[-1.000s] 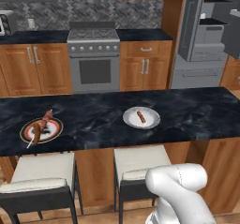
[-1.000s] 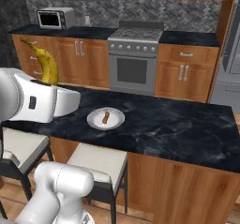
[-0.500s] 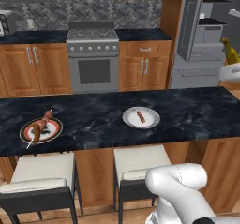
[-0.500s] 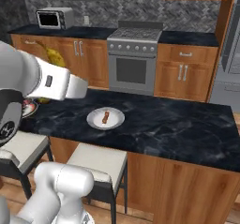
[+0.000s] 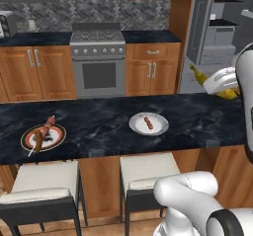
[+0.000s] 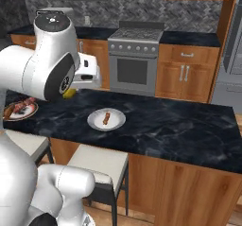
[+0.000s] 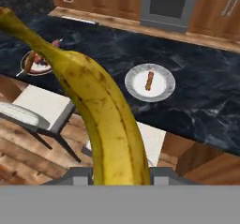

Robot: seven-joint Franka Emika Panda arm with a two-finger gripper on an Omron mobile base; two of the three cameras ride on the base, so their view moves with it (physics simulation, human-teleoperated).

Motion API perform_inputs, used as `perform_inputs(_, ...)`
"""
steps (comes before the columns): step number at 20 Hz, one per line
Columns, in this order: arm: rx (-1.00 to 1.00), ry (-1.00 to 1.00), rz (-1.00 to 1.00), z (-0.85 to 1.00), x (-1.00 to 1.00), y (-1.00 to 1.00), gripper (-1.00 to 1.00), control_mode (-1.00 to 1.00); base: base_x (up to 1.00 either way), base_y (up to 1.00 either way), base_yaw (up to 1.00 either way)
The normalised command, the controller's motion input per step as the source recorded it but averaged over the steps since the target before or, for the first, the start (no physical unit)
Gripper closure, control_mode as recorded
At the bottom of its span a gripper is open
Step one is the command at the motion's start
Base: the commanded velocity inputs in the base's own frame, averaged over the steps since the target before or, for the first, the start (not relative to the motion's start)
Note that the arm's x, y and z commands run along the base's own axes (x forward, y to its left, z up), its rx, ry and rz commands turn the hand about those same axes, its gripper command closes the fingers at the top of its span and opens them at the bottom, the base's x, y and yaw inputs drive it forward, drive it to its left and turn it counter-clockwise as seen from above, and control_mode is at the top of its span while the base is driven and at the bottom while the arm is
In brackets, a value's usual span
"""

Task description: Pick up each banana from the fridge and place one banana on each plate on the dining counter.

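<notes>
- On the left of the dining counter sits the ring-patterned plate, carrying a skewered meat kebab and a sausage — so any banana set here has to share the space with that food.
- Toward the middle lies the plain white plate with 1 small sausage across its centre; it is well apart from the first, which suits 1 banana per plate.
- 2 stools stand tucked under the counter's near edge, below the plates.
- On the right, the gripper hangs above the counter's end, its fingers closed narrowly on a banana — carried high, probably so it clears the stone on the way to a plate.
- Behind it, the fridge stands open, its shelves showing.
- The hand view shows the banana's brown speckling and both plates lying beneath it; the right base view shows just a yellow tip under the arm, hiding the grip.
</notes>
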Motion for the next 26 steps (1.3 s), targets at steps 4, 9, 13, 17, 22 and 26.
perform_inputs(4, -0.18, 0.15, 0.38, -0.84, 0.51, 0.05, 1.00, -1.00, 0.00, 0.00, 0.00)
perform_inputs(9, -0.27, 0.15, 0.25, -0.74, 0.44, 0.18, 1.00, -1.00, 0.00, 0.00, 0.00)
perform_inputs(13, -0.21, 0.13, 0.20, -0.61, 0.51, 0.17, 1.00, -1.00, 0.00, 0.00, 0.00)
perform_inputs(17, -0.16, 0.04, 0.15, -0.51, 0.47, 0.10, 1.00, -1.00, 0.00, 0.00, 0.00)
perform_inputs(22, -0.09, 0.01, 0.10, -0.42, 0.59, 0.01, 1.00, -1.00, 0.00, 0.00, 0.00)
perform_inputs(26, -0.06, 0.00, 0.05, -0.44, 0.57, 0.00, 1.00, -1.00, 0.00, 0.00, 0.00)
